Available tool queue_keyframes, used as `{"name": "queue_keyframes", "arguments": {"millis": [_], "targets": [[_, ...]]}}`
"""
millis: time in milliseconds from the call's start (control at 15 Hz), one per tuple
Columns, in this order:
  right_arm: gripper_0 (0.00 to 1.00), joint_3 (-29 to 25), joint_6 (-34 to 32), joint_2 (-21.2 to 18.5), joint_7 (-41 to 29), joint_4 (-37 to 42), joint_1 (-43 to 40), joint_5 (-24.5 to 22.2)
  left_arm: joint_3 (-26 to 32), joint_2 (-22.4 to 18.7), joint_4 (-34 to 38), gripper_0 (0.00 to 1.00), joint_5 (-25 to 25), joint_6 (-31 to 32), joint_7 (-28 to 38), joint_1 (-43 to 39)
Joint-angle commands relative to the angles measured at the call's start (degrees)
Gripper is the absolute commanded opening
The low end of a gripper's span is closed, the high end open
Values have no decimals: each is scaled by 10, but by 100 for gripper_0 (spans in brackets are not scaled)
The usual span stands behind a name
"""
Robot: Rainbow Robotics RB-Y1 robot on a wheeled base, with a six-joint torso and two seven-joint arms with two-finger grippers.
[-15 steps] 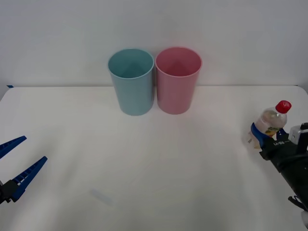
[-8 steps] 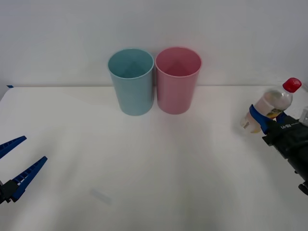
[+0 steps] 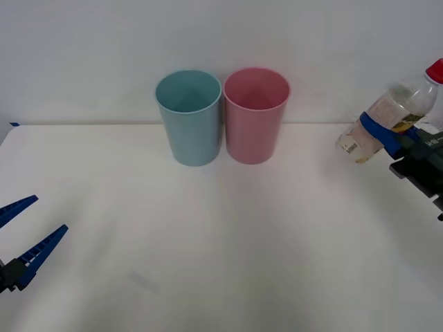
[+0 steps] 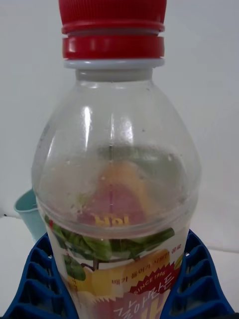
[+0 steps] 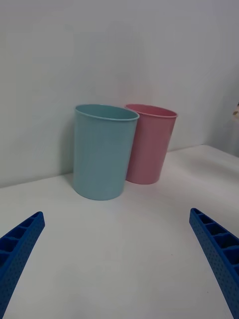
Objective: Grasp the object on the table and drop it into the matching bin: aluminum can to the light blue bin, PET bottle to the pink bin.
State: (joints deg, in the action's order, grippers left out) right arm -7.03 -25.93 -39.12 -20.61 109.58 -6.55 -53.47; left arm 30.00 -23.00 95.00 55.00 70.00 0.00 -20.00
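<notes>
Two blue fingers of the right gripper (image 3: 384, 133) clamp the PET bottle (image 3: 387, 117) around its middle, held tilted above the table (image 3: 221, 228), right of the pink bin (image 3: 255, 115); left gripper (image 3: 28, 232) spread.

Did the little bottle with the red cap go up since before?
Yes. The PET bottle, held in the right gripper, has risen off the table; its cap now sits level with the pink bin rim.

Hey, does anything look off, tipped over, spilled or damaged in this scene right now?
Nothing stands out. The PET bottle is tilted only because the right gripper holds it above the table. The pink bin and light blue bin stand upright; the left gripper waits open.
</notes>
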Motion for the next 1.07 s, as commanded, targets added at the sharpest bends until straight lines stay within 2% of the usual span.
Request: {"name": "queue_keyframes", "arguments": {"millis": [67, 333, 600, 800, 1067], "targets": [[0, 1, 0, -36, -10, 0, 35, -15, 0, 0, 0, 100, 0, 0, 0, 0], [0, 31, 0, -80, -59, -25, 106, -19, 0, 0, 0, 100, 0, 0, 0, 0], [0, 108, 0, -92, -59, -124, 239, -34, 0, 0, 0, 100, 0, 0, 0, 0], [0, 181, -3, -77, -59, -224, 351, -44, 0, 0, 0, 100, 0, 0, 0, 0], [0, 232, -32, -19, -53, -365, 478, -67, 0, 0, 0, 100, 0, 0, 0, 0]]}}
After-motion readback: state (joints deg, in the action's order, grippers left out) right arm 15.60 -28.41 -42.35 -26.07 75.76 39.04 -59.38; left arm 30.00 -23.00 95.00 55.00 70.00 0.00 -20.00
